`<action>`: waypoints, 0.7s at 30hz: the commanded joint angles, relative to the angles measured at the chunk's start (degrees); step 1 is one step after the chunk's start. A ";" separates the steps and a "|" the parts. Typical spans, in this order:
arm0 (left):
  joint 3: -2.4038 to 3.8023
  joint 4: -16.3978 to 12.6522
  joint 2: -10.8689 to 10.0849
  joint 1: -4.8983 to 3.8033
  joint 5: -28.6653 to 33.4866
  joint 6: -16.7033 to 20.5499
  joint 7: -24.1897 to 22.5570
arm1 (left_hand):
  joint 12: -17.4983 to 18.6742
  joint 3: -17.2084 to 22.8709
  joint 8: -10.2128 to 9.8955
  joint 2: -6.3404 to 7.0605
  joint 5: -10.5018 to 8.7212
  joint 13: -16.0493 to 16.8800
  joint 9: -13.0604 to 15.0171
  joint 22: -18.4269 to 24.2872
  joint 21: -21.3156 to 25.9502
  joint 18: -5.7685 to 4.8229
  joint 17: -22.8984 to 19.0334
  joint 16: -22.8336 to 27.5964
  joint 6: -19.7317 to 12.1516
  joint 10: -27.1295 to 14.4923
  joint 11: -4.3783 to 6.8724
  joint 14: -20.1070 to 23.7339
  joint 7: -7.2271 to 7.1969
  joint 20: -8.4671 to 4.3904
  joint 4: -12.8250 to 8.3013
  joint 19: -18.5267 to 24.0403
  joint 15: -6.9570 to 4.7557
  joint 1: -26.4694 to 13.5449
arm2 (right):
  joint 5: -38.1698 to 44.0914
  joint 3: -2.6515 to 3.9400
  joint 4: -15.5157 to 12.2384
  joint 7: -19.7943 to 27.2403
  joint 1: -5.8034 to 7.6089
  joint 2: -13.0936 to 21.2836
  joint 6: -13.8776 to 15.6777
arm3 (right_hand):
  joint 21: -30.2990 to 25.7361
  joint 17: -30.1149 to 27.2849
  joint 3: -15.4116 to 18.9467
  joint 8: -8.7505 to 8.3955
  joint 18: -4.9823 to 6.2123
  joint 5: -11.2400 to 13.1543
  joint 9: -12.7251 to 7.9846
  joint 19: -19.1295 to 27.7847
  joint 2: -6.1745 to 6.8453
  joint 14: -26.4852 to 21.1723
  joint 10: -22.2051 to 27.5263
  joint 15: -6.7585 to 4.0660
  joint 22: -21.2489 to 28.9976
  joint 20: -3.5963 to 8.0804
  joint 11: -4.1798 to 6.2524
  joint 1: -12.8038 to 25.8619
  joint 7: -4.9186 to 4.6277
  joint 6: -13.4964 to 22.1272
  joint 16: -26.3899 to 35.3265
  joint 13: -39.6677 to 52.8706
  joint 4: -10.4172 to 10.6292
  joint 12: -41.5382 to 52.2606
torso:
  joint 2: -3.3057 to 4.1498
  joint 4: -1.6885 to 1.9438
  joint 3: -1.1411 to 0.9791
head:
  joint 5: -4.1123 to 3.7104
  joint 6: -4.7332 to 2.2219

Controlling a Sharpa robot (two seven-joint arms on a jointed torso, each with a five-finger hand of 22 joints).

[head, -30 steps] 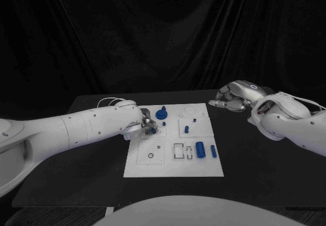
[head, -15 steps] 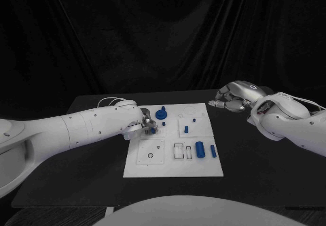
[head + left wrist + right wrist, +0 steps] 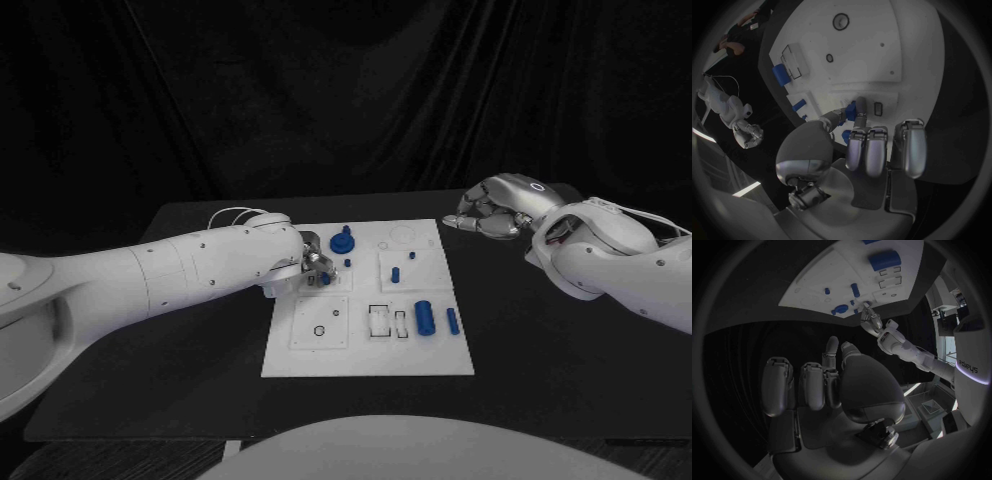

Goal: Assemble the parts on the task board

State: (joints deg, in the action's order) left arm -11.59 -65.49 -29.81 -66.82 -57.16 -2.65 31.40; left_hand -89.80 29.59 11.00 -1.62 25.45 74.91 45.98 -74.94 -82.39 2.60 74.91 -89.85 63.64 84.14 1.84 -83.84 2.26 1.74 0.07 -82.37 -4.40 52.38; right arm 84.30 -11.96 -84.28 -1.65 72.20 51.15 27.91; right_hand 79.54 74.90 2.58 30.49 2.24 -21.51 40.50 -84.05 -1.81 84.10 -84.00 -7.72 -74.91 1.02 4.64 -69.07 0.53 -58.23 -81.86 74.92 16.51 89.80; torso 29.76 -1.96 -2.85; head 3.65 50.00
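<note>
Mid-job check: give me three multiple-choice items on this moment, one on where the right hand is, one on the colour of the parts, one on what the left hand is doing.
1. Where is the right hand?
A. Over the task board's middle
B. Off the task board, beyond its far right corner
C. On the table's near edge

2. What colour are the parts, such as the large cylinder?
A. Blue
B. Red
C. Yellow

3. What is the left hand doing?
A. Resting open on the bare table
B. Raised high, away from the board
C. Pinching a small blue part at the board

Answers: 1 B, the head view shows it over black table. 2 A, every piece on the board is blue. 3 C, the left wrist view shows fingertips closed on the part.
</note>
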 commanded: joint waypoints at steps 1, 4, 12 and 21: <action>-0.62 -0.28 0.24 1.21 0.53 -3.22 0.03 | -0.20 0.52 -0.46 -0.24 -0.37 15.09 -0.60 -8.00 0.35 0.14 15.09 -0.15 -0.51 5.86 0.15 -6.16 -0.14 0.11 -0.44 0.46 -0.26 -0.06 | 0.12 0.05 -0.02 -1.26 -0.15 0.14 -0.25 | -0.20 3.97 -0.36 -0.18 0.40 -0.16 0.07 -1.77 -0.15 3.93 -6.00 0.29 -11.49 -0.09 -0.31 -0.39 -0.16 0.35 0.18 15.08 0.03 0.20 | -0.03 0.02 0.00 | -0.21 0.00; -0.62 -0.32 0.23 1.23 0.53 -3.38 0.04 | -0.20 0.52 -0.49 -0.21 -0.42 15.09 -0.59 -7.96 0.40 0.15 15.09 -0.15 -0.54 5.86 0.15 -6.16 -0.13 0.12 -0.47 0.51 -0.26 -0.04 | 0.12 0.05 -0.01 -1.33 -0.16 0.16 -0.29 | -0.20 3.97 -0.36 -0.18 0.40 -0.16 0.07 -1.77 -0.15 3.93 -6.00 0.29 -11.49 -0.09 -0.31 -0.39 -0.16 0.35 0.18 15.08 0.03 0.20 | -0.06 0.04 0.00 | -0.24 0.00; -0.62 -0.04 0.32 1.27 0.53 -3.68 0.06 | -0.20 0.45 -0.72 0.10 -0.78 15.09 -0.55 -7.83 0.63 0.20 15.09 -0.15 -0.83 5.86 0.09 -6.16 -0.05 0.15 -0.68 0.68 -0.22 0.04 | 0.12 0.05 -0.02 -1.40 -0.18 0.13 -0.33 | -0.20 3.97 -0.36 -0.18 0.40 -0.16 0.07 -1.77 -0.15 3.93 -6.00 0.29 -11.49 -0.09 -0.31 -0.39 -0.16 0.35 0.18 15.08 0.03 0.20 | -0.03 0.00 0.02 | -0.15 0.00; -0.62 0.31 0.25 1.32 0.53 -4.77 0.29 | -0.20 -4.44 -2.25 0.50 -12.56 15.09 0.11 -7.73 1.43 0.29 15.09 -0.15 -3.14 5.86 -0.71 -6.16 0.80 0.78 1.16 0.89 0.47 -0.50 | 0.12 0.05 -0.06 -1.49 -0.20 0.18 -0.41 | -0.26 3.92 -0.35 -0.25 0.41 -0.11 0.13 -1.76 -0.20 3.92 -6.00 0.30 -11.47 -0.09 -0.34 -0.27 -0.19 0.35 0.22 15.08 0.09 0.20 | -0.05 0.01 0.01 | -0.14 0.00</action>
State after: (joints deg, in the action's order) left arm -11.54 -65.02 -29.74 -66.74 -57.25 -3.54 31.27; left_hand -89.80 25.50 10.98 -1.39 13.49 74.90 46.13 -74.93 -81.32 2.60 74.91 -89.85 61.91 83.92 1.62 -83.96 3.97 2.28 1.10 -81.69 -4.28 52.15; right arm 84.30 -11.96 -84.28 -1.98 72.15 51.24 27.73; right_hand 79.54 74.90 2.59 30.49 2.24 -21.51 40.52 -84.05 -1.81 84.10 -84.00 -7.72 -74.90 1.02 4.64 -69.07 0.53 -58.23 -81.86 74.91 16.51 89.80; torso 29.72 -1.96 -2.83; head 3.51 50.00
